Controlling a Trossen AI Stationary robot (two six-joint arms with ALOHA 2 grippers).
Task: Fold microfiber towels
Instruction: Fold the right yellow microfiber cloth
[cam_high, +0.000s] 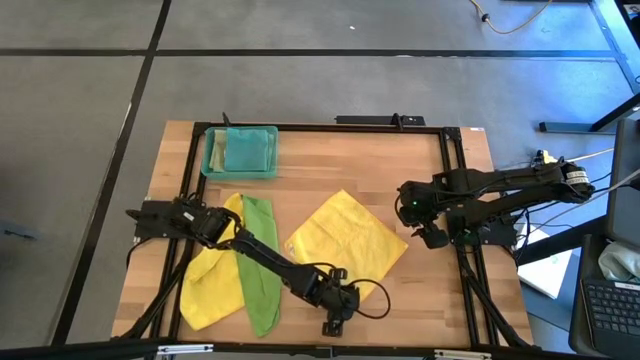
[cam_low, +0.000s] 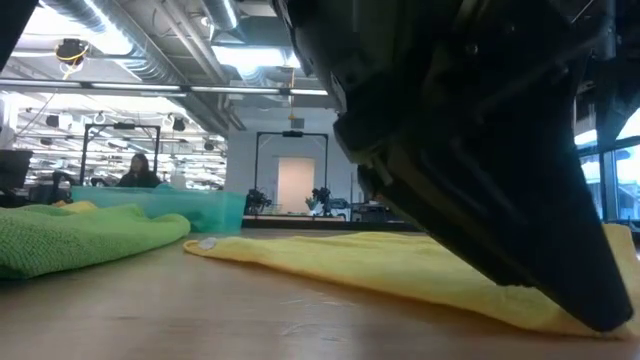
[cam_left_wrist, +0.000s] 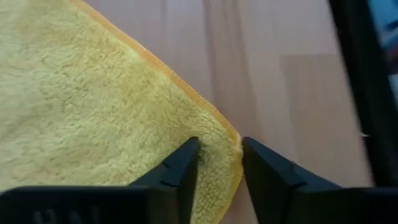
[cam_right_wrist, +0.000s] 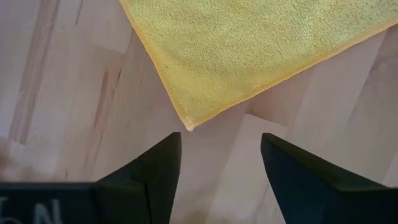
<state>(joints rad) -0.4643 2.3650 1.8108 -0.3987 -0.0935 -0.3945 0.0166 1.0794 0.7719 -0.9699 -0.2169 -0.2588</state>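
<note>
Left gripper (cam_left_wrist: 219, 163) fills the low view's right side as a dark mass, so most of the tabletop's (cam_high: 320, 165) far side is hidden there. It sits near the front edge, at the flat yellow towel's (cam_high: 345, 240) front corner. In its wrist view the corner lies between the two fingers (cam_left_wrist: 180, 171), which are close on the hem; whether they actually pinch it I cannot tell.

Right gripper (cam_right_wrist: 217, 165) is near the right edge, jaws spread and empty, with the same towel's right corner just ahead of the gap, not touching.

Flat yellow towel: spread out as a diamond at the centre, slightly front, fuzzy pile, stitched orange-yellow hem, few wrinkles.

Green towel (cam_high: 260, 265) lies as a long strip left of centre, running to the front edge, partly under the left arm. Second yellow towel (cam_high: 208, 285) is bunched at the front left, its upper part covered by the green towel and the arm.

Tray (cam_high: 240, 152) sits at the back left with teal cloth (cam_high: 247, 150) in it; how many pieces cannot be made out. In the low view its side wall shows behind the green towel.
</note>
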